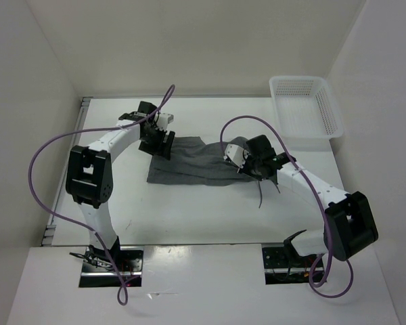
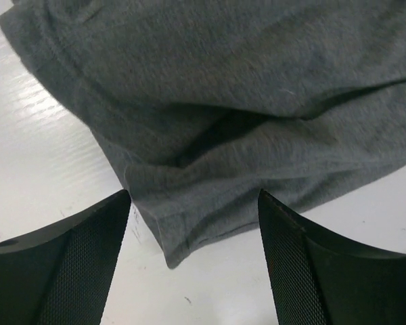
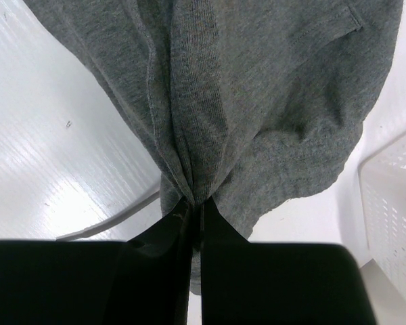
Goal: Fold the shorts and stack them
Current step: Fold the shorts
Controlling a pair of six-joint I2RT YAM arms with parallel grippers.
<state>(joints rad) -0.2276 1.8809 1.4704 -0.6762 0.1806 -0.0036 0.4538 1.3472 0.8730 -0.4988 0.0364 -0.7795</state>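
Two claws, one garment. Right claw, shorts' 3 o'clock: clenched on bunched shorts, probably anchoring them. Left claw, 10 o'clock: released, spread above a hem lying flat mid-table. Basket, 1 o'clock: perhaps for stacking.

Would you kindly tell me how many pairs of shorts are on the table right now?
1: the shorts lie mid-table, the right tool pinching their right end; another underneath seems unlikely.

The shorts are plain grey; basket and table are white.
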